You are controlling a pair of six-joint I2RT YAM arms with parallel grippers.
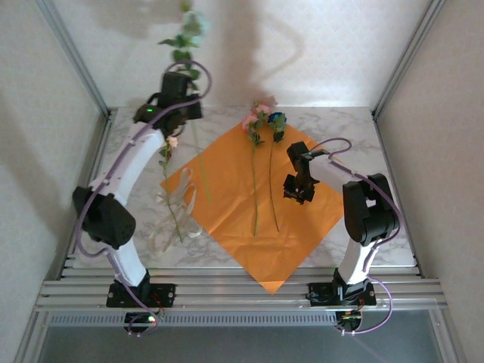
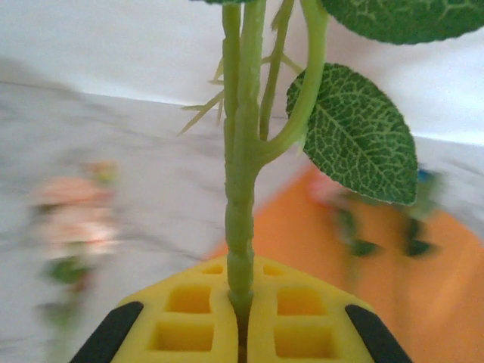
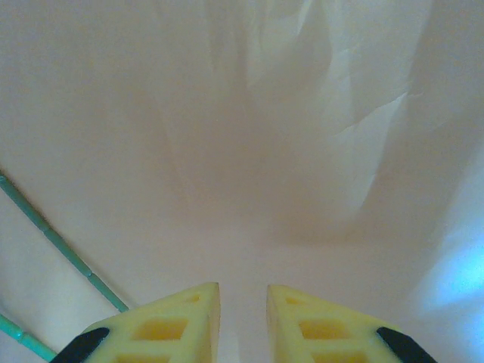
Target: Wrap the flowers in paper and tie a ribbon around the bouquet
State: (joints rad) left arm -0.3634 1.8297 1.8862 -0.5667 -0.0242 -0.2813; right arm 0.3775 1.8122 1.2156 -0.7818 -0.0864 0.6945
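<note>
Clamping flower stem [image 2: 240, 212] w/ left fingers [image 2: 189, 325].

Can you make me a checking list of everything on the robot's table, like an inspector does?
Surface: marble table.
Job's things: orange paper lies flat with two flowers on it; another flower and the ribbon lie by its left corner.
Clutter: nothing seen.
Grippers: left gripper shut on an upright stem; right gripper open, empty, over the paper.
Cables: purple cables loop along both arms.
Surroundings: pale walls, metal frame.
</note>
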